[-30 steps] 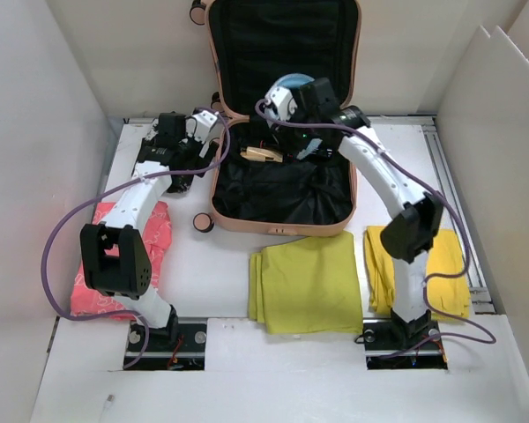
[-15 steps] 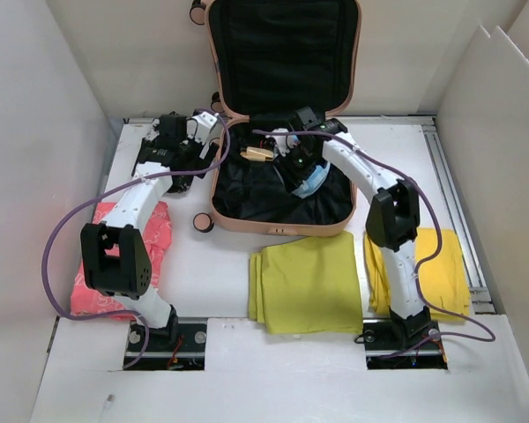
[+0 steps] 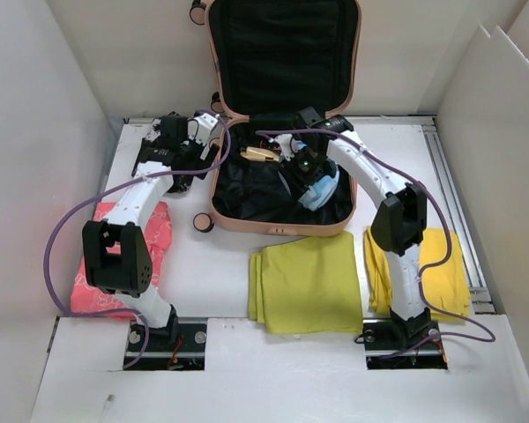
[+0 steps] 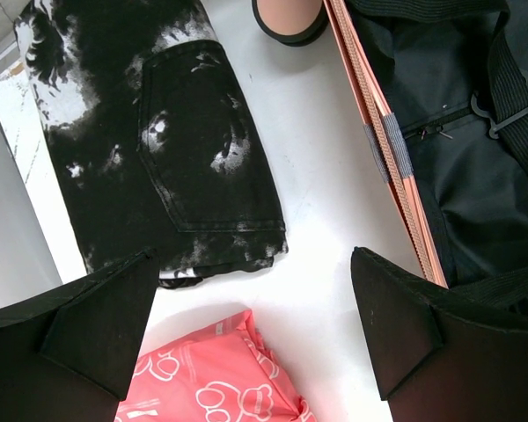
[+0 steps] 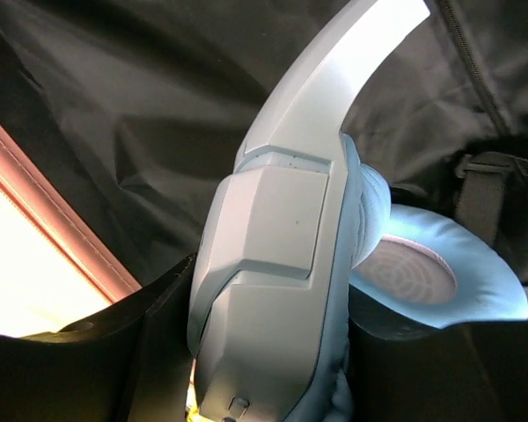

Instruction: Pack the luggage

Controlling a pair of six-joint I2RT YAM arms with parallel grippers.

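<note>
Headphones [image 5: 273,255] are clamped by the right gripper [image 3: 307,169] low inside the luggage [image 3: 278,228]; release seems called for next. The left gripper [image 4: 255,325] is spread empty outside it.

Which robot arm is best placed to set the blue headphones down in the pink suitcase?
Right. The right pincer grips the pale blue padded headphones over the black lining of the peach-pink hard-shell suitcase. The left pincer hangs open and empty outside it, above a black-and-white denim garment.

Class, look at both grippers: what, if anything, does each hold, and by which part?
The right gripper clamps the pale blue headphones by one ear-cup housing, a finger on either side. The left gripper is open and holds nothing.
</note>
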